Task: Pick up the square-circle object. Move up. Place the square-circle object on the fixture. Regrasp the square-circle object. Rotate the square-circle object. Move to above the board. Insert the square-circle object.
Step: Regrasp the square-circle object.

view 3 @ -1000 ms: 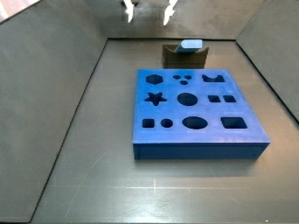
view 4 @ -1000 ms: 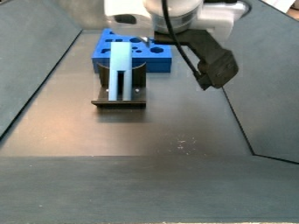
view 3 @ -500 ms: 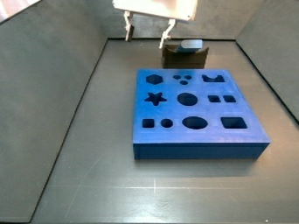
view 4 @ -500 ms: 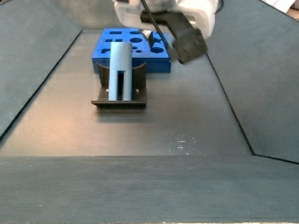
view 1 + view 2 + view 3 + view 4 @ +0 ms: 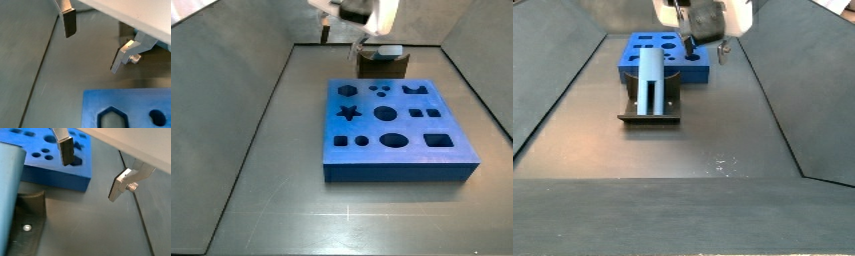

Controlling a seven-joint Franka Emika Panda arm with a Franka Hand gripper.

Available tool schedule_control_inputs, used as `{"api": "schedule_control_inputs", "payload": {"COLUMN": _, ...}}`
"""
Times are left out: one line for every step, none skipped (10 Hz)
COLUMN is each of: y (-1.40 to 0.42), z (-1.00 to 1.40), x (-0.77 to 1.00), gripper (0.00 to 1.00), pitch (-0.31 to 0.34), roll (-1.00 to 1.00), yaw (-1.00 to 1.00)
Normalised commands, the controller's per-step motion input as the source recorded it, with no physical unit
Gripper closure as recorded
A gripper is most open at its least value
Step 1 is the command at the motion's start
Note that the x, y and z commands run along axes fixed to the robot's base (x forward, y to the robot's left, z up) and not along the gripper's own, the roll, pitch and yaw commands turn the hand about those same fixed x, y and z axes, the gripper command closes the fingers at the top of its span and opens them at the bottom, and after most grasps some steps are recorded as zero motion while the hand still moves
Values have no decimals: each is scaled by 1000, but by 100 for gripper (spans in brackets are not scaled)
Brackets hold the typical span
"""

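I see the gripper (image 5: 90, 173) lower than a second ago, its jaws apart and empty. Beside and below them the square-circle object (image 5: 651, 80) rests on the fixture (image 5: 649, 112); beyond lies the board (image 5: 398, 130). I judge the regrasp is next.

Pale blue-grey square-circle object (image 5: 651, 80), dark fixture (image 5: 649, 117), blue board (image 5: 400, 131), silver gripper (image 5: 93, 170).

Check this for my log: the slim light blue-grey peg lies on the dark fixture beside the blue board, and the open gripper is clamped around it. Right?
Not quite. The slim light blue-grey peg does lie on the dark fixture beside the blue board, but the gripper holds nothing: both wrist views show its silver fingers apart with nothing between them.
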Motion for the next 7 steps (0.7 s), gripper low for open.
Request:
{"api": "schedule_control_inputs", "payload": {"y": -17, "z": 0, "x": -37, "gripper": 0, "pitch": -245, "roll": 1000, "yaw": -914}}
{"api": "schedule_control_inputs", "payload": {"y": -18, "z": 0, "x": -33, "gripper": 0, "pitch": -246, "roll": 1000, "yaw": -912}}
{"api": "schedule_control_inputs", "payload": {"y": -15, "z": -5, "x": -33, "gripper": 0, "pitch": -241, "roll": 1000, "yaw": -917}}
{"api": "schedule_control_inputs", "payload": {"y": -15, "z": -15, "x": -32, "gripper": 0, "pitch": -233, "roll": 1000, "yaw": -923}}
{"api": "schedule_control_inputs", "payload": {"y": -12, "z": -16, "x": -32, "gripper": 0, "pitch": -217, "roll": 1000, "yaw": -928}}
{"api": "schedule_control_inputs", "payload": {"y": -10, "z": -13, "x": -33, "gripper": 0, "pitch": -193, "roll": 1000, "yaw": -937}}
{"api": "schedule_control_inputs", "payload": {"y": -11, "z": -6, "x": -37, "gripper": 0, "pitch": -136, "roll": 1000, "yaw": -947}}
